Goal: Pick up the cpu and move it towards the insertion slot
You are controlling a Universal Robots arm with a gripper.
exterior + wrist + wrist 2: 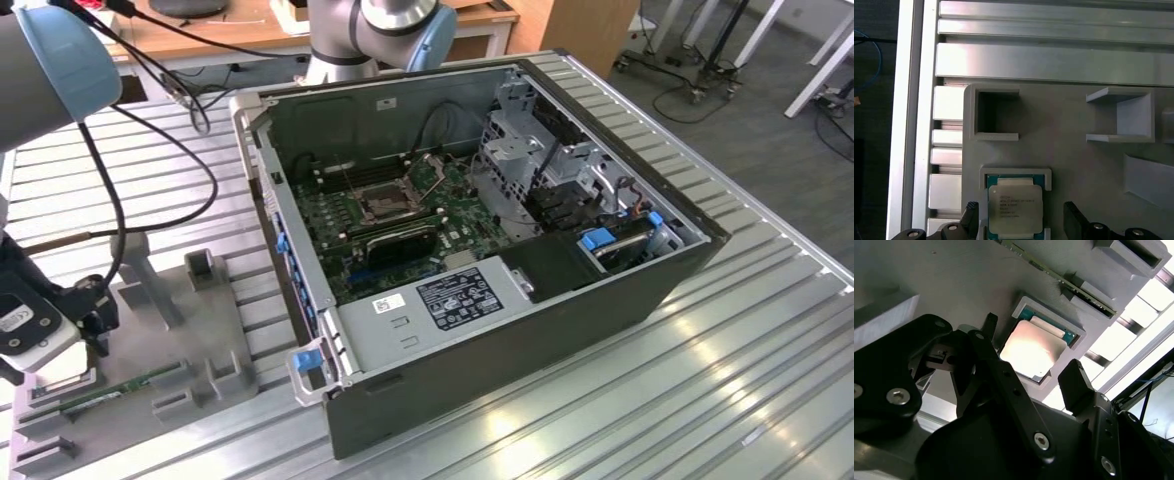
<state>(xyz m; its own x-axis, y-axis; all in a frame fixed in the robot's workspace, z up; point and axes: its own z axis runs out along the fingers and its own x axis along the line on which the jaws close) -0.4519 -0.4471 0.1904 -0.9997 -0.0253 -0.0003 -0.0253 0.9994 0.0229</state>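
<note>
Gripper [1021, 209] open, its two black fingers [1074, 381] spread apart on either side of the cpu [1015, 205], one finger off each opposite edge; I can't see either finger touching it in either wrist view. Cpu lies flat, pale silvery top up, in a shallow square recess of the grey tray [1069, 165], not lifted. Green edge of the chip shows around the metal lid in both wrist views. In the second wrist view a long thin green memory stick [1064, 277] lies on the same tray just past the cpu recess. Tray also has an empty square pocket [996, 117] near the cpu recess and other raised holders. Tray rests on the slatted metal table [1054, 60]. In the exterior view the arm's end hangs low over the tray at that view's left lower corner, cables trailing from it. Open computer case [561, 320] lies on its side in the middle of the table, well apart from the tray, toward the exterior view's right. Inside is the green motherboard [454, 225] with the insertion slot [387, 197], a dark square socket with a shiny metal frame, well away from the cpu and the gripper
</note>
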